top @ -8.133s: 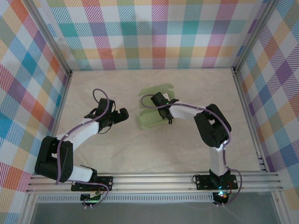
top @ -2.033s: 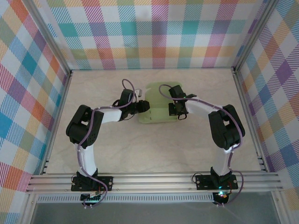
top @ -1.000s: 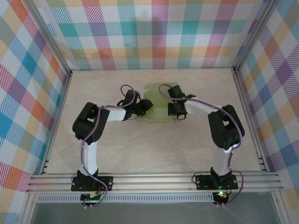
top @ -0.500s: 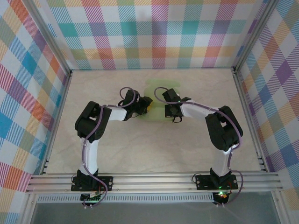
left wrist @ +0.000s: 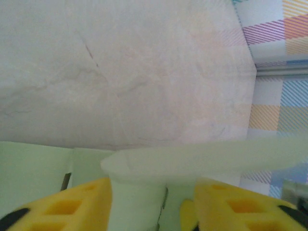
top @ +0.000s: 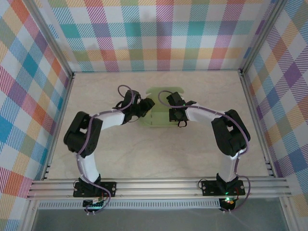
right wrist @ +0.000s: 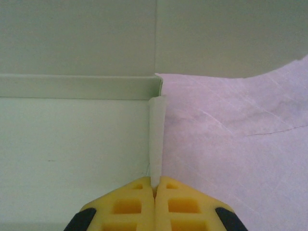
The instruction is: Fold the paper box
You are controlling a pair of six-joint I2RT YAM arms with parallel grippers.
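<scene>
Plaid walls (top: 144,38) in many colours close off three sides, edged with aluminium rail.

- Entry, table (top: 159,159): pale marbled top.
- Entry, left arm (top: 103,118) and right arm (top: 202,114): white links and black joints, both reaching inward to meet at the far middle of the table.
- Entry, paper box (top: 159,120): sage-green card at the far centre of the table, between the two claws. It is partly formed (one low wall stands in the right wrist view, nothing looks tucked).
- Entry, right claw (right wrist: 155,185): yellow pads pressed together, pinching a thin upright sliver of card at the box's corner.
- Entry, left claw (left wrist: 154,207): pads apart, with a raised flap (left wrist: 192,156) standing in the gap. One pad is clear of the card, so it is judged to have no real hold.

Hazards, as judged:
- With only one claw gripping, any pull could drag the whole box across the smooth top instead of folding it.
- The pinched sliver is thin and may crease or tear under a sideways tug.
- The raised flap, unheld, may spring back flat.
- If the left pads shut off-line, they could bend the flap away from its score.
</scene>
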